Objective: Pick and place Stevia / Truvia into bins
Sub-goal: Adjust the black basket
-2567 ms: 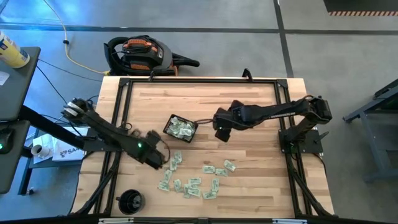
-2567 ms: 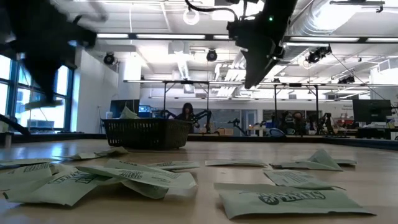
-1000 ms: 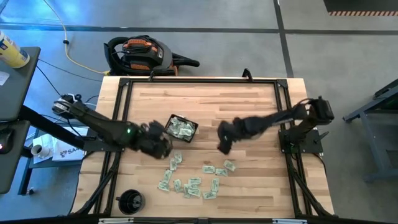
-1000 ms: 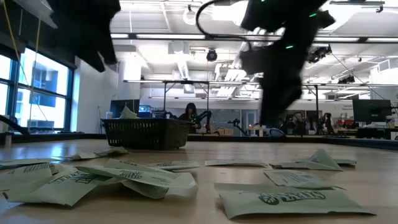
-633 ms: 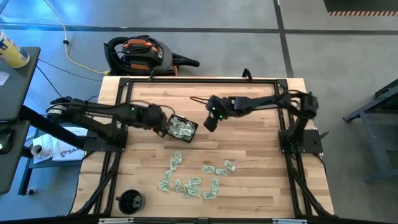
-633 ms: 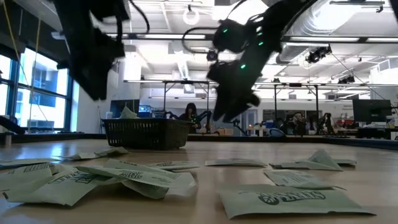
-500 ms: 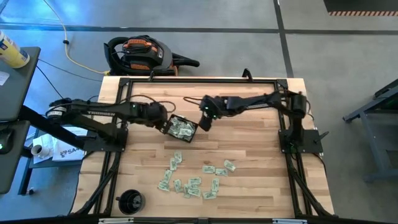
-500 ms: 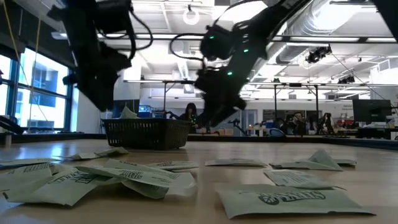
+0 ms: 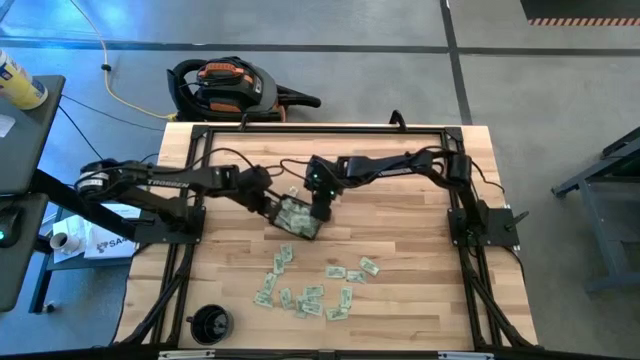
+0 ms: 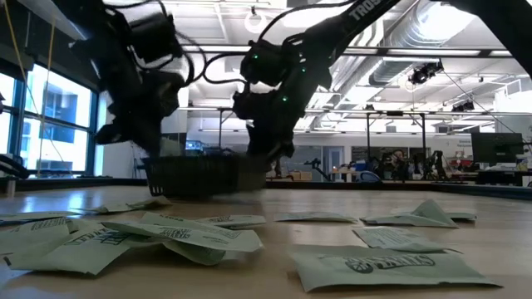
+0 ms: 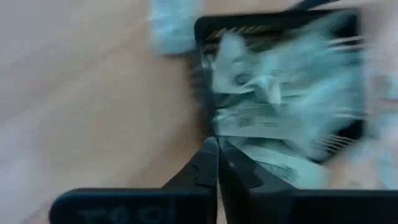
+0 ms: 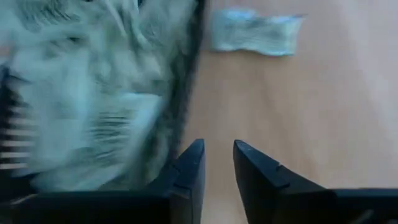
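Stevia / Truvia sachets (image 9: pixel 305 292), loose well clear of both grippers; left gripper (image 11: pixel 217 163) clenched and right gripper (image 12: pixel 217 167) slightly parted at black tray (image 9: pixel 318 230) rim: risk of tipping it

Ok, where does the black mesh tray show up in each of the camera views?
High view: black mesh tray mid-table, between both grippers.
Low view: blurred, left of centre.
Left wrist view: upper right.
Right wrist view: left side.
Shared landmark: the pale sachets heaped inside it.
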`<state>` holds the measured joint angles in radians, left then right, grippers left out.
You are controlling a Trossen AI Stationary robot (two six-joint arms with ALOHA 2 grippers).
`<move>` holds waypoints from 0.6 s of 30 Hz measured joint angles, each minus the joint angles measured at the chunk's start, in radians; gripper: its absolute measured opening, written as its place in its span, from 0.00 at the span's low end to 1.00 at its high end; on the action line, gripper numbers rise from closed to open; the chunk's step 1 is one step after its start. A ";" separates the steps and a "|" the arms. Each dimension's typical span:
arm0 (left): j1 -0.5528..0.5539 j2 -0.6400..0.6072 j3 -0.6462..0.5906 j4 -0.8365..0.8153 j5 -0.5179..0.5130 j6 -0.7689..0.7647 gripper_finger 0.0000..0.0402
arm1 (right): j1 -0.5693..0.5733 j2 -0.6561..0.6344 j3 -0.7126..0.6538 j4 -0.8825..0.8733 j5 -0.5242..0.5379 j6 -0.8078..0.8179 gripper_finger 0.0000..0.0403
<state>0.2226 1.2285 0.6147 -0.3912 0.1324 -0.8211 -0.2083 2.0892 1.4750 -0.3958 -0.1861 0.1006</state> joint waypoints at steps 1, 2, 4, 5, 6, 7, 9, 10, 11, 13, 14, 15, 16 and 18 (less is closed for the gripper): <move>-0.016 0.000 0.003 0.030 0.002 0.000 0.10 | 0.005 0.000 0.000 -0.009 -0.016 -0.011 0.18; -0.030 -0.001 0.004 0.040 0.006 -0.003 0.09 | 0.010 -0.001 0.000 -0.021 -0.019 -0.019 0.18; -0.054 -0.001 0.005 0.009 0.011 -0.018 0.09 | 0.016 -0.002 0.000 -0.047 0.025 -0.026 0.17; -0.065 -0.001 0.006 -0.005 0.011 -0.025 0.09 | 0.017 -0.002 0.000 -0.054 0.056 -0.026 0.17; -0.079 -0.001 0.007 -0.017 0.011 -0.039 0.09 | 0.017 -0.002 0.000 -0.056 0.079 -0.027 0.18; -0.094 -0.001 0.008 -0.026 0.011 -0.055 0.09 | 0.013 -0.002 0.000 -0.056 0.090 -0.030 0.19; -0.126 -0.002 0.008 -0.043 0.016 -0.082 0.11 | 0.002 -0.002 0.000 -0.055 0.056 -0.037 0.21; -0.140 -0.009 0.008 -0.051 0.024 -0.093 0.12 | -0.005 -0.002 0.000 -0.053 0.009 -0.045 0.22; -0.156 -0.015 0.008 -0.054 0.033 -0.101 0.13 | -0.010 -0.002 0.000 -0.049 -0.042 -0.056 0.23; -0.189 -0.017 0.008 -0.034 0.035 -0.119 0.13 | -0.015 -0.002 0.000 -0.043 -0.097 -0.081 0.25; -0.202 -0.016 0.008 -0.029 0.021 -0.125 0.13 | -0.014 -0.003 0.000 -0.042 -0.085 -0.080 0.26; -0.213 -0.016 0.008 -0.022 0.007 -0.127 0.14 | -0.013 -0.003 0.000 -0.047 -0.059 -0.075 0.27; -0.219 -0.016 0.008 -0.007 -0.009 -0.127 0.14 | -0.014 -0.003 0.000 -0.056 -0.028 -0.063 0.28; -0.216 -0.016 0.008 0.016 -0.050 -0.136 0.14 | -0.024 -0.012 0.000 -0.090 0.022 -0.053 0.29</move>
<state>0.0063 1.2129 0.6228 -0.3752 0.0821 -0.9574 -0.2327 2.0770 1.4746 -0.4855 -0.1637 0.0475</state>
